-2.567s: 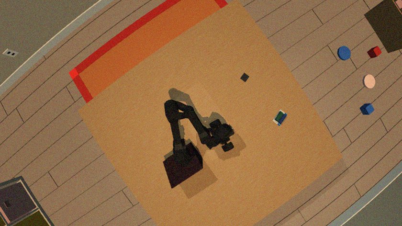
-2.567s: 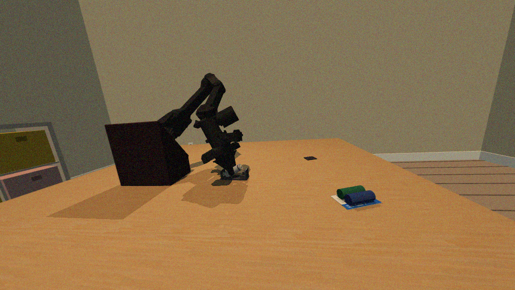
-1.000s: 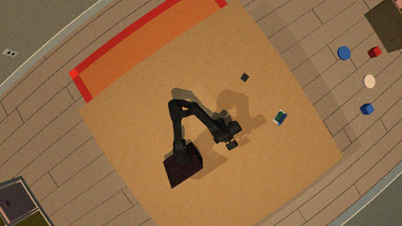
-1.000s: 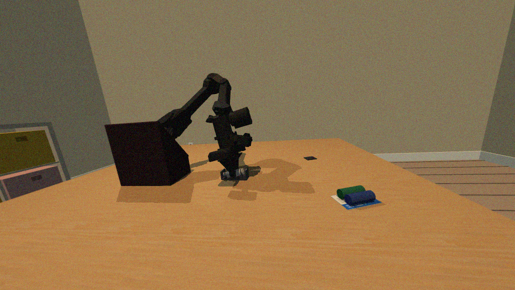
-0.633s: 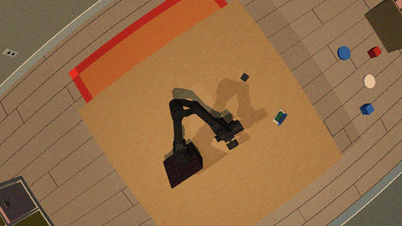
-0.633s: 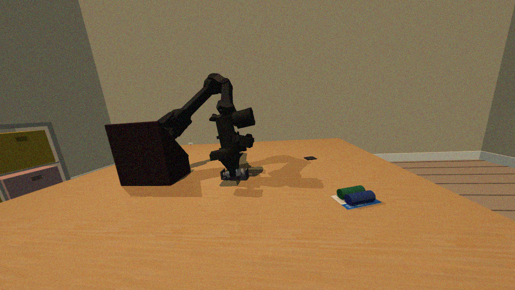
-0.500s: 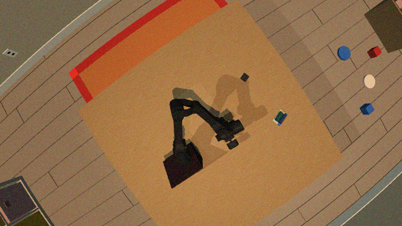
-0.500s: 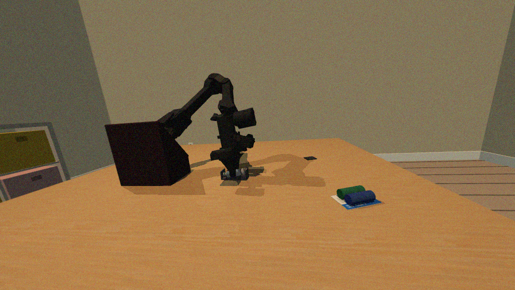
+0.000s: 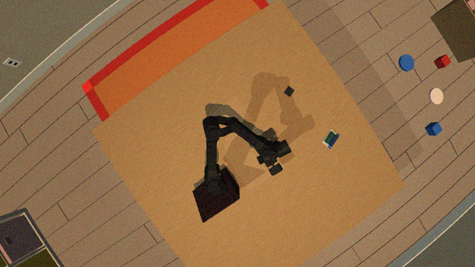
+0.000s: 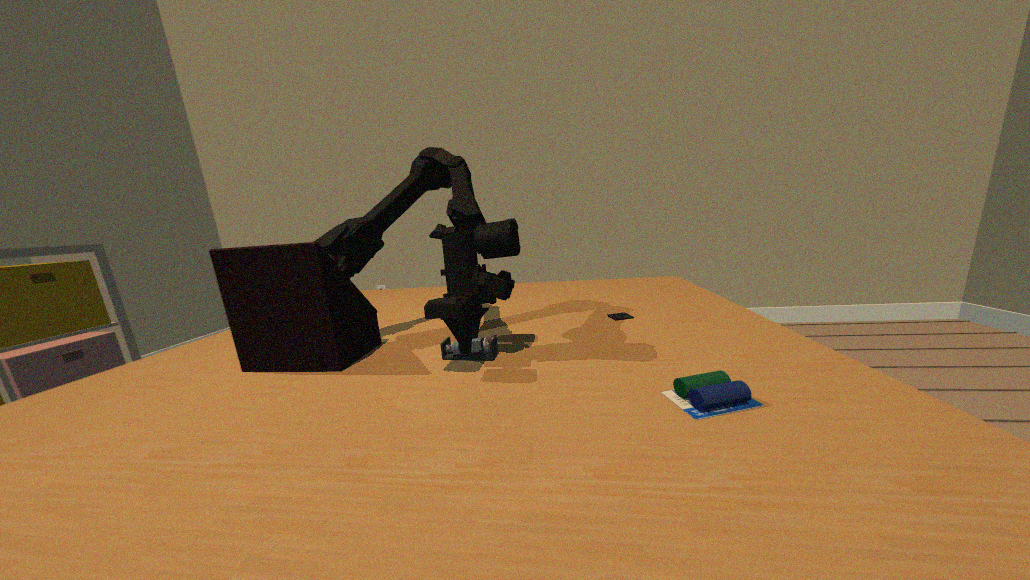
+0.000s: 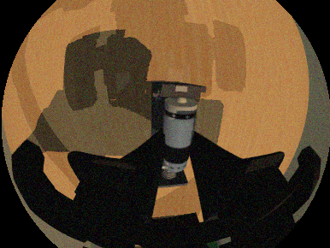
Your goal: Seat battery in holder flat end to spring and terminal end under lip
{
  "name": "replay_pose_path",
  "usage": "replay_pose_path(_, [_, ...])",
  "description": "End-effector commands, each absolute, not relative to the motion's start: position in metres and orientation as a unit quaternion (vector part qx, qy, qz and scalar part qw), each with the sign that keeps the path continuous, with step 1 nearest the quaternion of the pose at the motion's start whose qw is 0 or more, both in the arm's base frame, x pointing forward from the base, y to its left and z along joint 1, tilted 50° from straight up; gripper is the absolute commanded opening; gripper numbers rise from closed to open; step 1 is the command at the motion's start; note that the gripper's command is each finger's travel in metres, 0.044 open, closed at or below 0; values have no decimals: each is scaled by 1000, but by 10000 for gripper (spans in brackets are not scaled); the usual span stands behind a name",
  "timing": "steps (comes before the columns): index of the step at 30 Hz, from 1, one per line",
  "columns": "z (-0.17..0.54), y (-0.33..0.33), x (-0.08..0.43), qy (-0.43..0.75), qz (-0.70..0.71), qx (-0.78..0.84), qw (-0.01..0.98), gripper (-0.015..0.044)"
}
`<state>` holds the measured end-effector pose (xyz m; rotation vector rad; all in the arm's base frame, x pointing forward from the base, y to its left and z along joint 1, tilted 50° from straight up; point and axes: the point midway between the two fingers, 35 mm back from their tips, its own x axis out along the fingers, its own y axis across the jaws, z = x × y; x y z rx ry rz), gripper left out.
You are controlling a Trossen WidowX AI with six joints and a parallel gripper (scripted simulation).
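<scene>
The claw (image 10: 468,344) is clamped narrowly on the battery (image 11: 178,130), which is held low over the holder (image 10: 469,350) on the tabletop (image 10: 504,468). Whether it's seated can't be told yet. Pushed down crooked, the terminal end could get jammed against the lip. Nothing's blocking; two rolls (image 10: 712,389) and a small dark square (image 10: 619,316) sit well apart.
</scene>
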<state>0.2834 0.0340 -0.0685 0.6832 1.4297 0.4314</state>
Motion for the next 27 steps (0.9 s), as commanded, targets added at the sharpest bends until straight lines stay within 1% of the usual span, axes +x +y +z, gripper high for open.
replay_pose_path(1, [-72,39,276,654,197,303,664,77])
replay_pose_path(27, [-67,40,281,688,213,287,632,77])
